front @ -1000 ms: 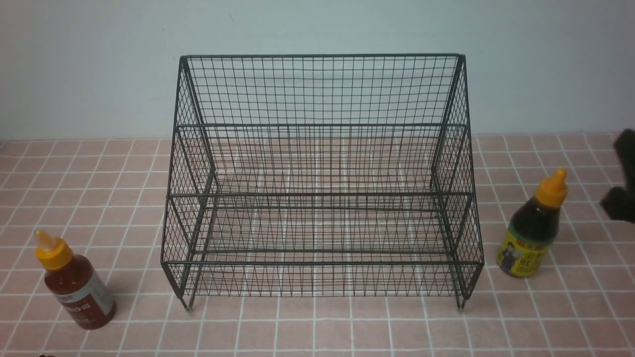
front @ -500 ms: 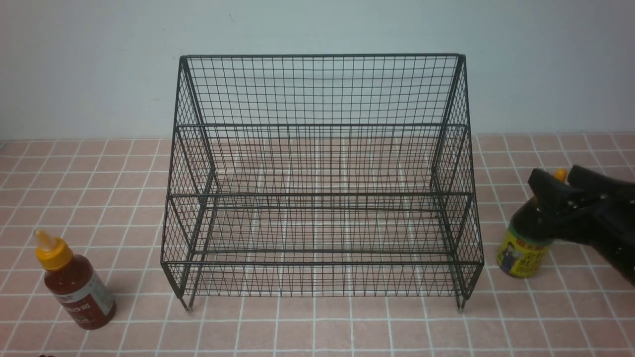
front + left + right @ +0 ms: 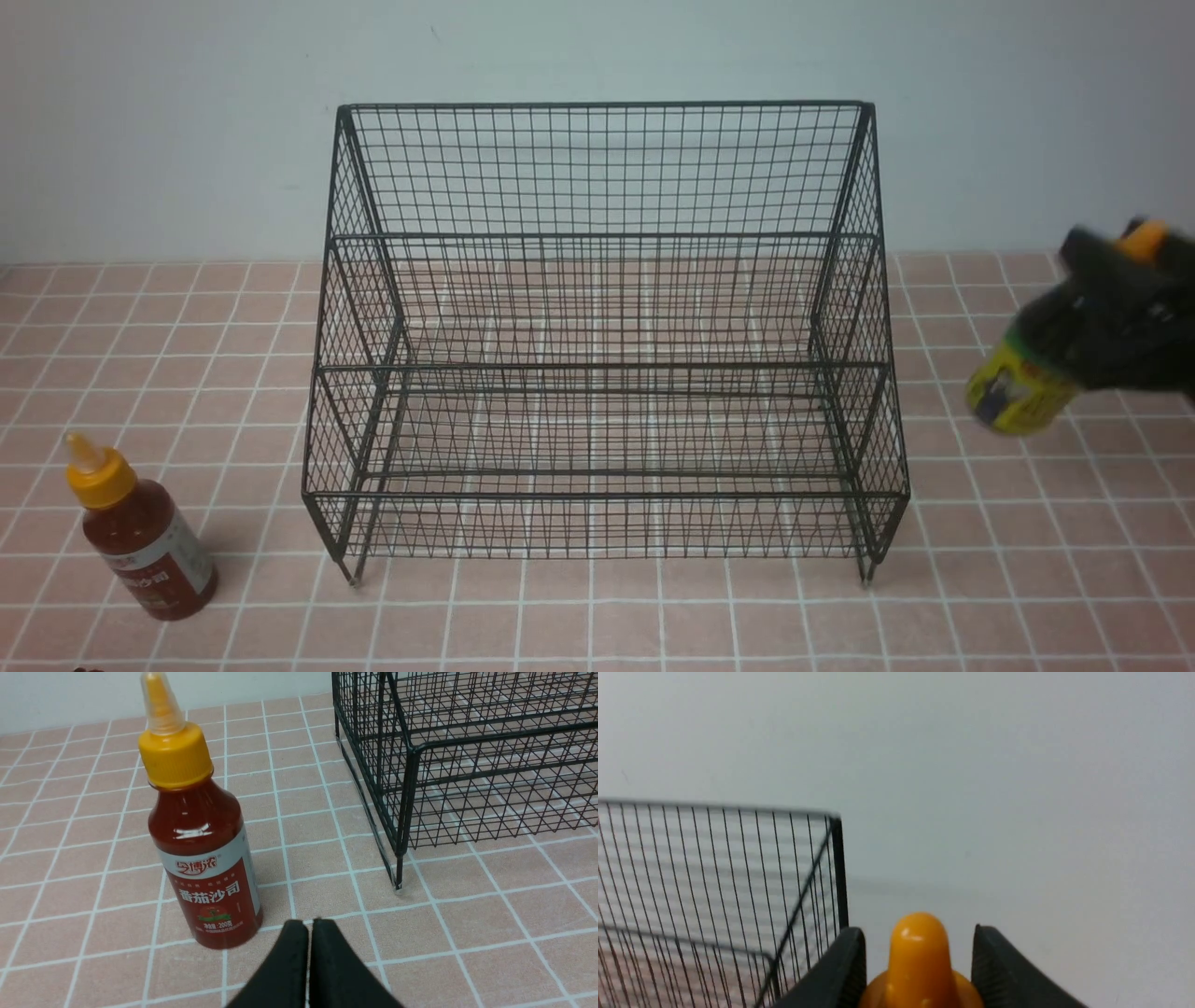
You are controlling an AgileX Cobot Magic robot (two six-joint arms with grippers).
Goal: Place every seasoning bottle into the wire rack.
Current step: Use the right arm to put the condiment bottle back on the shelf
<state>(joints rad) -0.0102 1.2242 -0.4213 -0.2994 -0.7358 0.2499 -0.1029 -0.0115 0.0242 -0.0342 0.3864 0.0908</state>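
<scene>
1. A large black wire-mesh rack [image 3: 597,373] was seen standing mid-scene on the pink tiled tabletop [image 3: 597,616].
2. The small dark brown sauce bottle with a yellow label [image 3: 1018,397] was held right of the rack, outside it. It was tilted, cap toward the far right, and blurred.
3. The right gripper [image 3: 1102,299] was clamped around that bottle's upper part. In the right wrist view, the orange nozzle [image 3: 920,956] was framed between two black fingers [image 3: 845,970].
4. The small red sauce bottle with an orange-yellow cap [image 3: 140,537] was found upright on the tiles, near and left of the rack, apart from it.
5. The left gripper [image 3: 308,926] was shown only in its wrist view — jaws pressed together, nothing held, just beside the red bottle's base.
</scene>
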